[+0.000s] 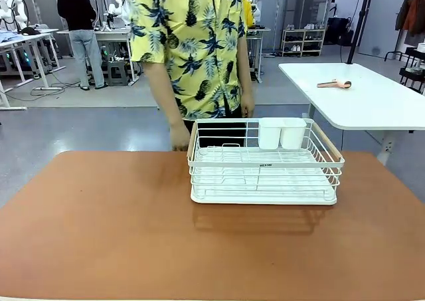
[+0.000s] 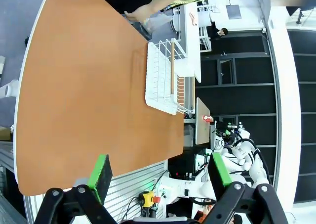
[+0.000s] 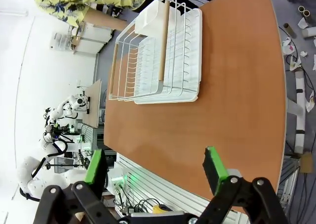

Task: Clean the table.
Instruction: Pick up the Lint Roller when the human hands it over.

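Table runs open from near edge to wire rack by far edge; both jaws gape empty.

Lab: grey workbenches, floor cables, equipment shelving

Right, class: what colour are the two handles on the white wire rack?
Light wood-tan handles, set against the white rack; clearest in the right wrist view.
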`<state>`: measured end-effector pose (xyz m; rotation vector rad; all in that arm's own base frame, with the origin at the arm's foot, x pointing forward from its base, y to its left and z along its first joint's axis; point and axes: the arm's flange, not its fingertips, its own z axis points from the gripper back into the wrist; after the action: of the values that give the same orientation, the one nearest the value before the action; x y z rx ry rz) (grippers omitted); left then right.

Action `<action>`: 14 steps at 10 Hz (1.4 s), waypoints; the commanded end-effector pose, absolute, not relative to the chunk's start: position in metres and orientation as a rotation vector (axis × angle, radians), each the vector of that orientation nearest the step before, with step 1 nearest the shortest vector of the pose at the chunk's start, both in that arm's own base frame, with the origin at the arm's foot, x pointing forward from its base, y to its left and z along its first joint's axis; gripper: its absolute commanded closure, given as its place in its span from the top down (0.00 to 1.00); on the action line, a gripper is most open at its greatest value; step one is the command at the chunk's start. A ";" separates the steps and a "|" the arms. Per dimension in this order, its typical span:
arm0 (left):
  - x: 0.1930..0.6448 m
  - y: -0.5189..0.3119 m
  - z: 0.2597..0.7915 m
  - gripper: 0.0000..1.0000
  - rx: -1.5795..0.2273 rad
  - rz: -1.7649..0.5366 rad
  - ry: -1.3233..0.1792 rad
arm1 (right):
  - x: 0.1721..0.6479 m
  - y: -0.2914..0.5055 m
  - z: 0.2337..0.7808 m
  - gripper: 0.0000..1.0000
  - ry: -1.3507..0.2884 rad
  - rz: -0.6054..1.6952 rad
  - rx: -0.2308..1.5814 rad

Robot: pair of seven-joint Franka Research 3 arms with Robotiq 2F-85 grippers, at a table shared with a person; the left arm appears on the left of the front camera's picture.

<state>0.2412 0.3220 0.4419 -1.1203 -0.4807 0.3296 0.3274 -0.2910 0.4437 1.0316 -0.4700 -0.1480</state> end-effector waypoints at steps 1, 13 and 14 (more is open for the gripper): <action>0.242 0.324 0.444 1.00 -1.137 0.308 -0.501 | 0.328 -0.290 0.446 1.00 -0.492 -0.127 1.044; 0.242 0.324 0.444 1.00 -1.137 0.308 -0.501 | 0.328 -0.290 0.446 1.00 -0.492 -0.127 1.044; 0.242 0.324 0.444 1.00 -1.137 0.308 -0.501 | 0.328 -0.290 0.446 1.00 -0.492 -0.127 1.044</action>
<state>0.2431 0.3203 0.4429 -1.1229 -0.4794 0.3321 0.3280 -0.2902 0.4445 1.0283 -0.4691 -0.1470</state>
